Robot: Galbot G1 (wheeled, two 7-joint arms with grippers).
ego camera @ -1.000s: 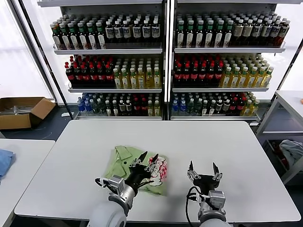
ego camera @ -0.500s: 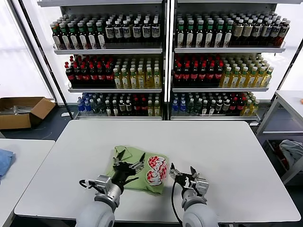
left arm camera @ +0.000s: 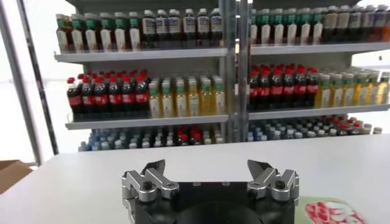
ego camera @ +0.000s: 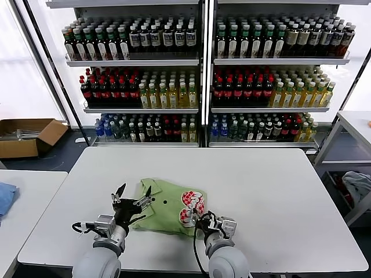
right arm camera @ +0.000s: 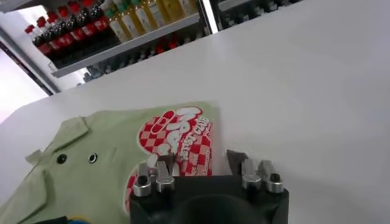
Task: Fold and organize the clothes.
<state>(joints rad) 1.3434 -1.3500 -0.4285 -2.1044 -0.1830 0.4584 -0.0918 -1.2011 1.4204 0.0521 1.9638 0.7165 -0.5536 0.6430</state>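
Both grippers, L (ego camera: pixel 132 196) and R (ego camera: pixel 212 222), seen spread apart at shirt (ego camera: pixel 165 204) edges; near hem should be pinched evenly w/ both before folding.

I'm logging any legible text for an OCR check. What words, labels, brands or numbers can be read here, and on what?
Nothing reads with certainty.
Polo shirt: the red-and-white checkered print has bubble lettering, too distorted to read.
Bottles on the shelves: labels too small to read.
Cardboard box: no readable marking.
Left pincer and right pincer: no text visible.
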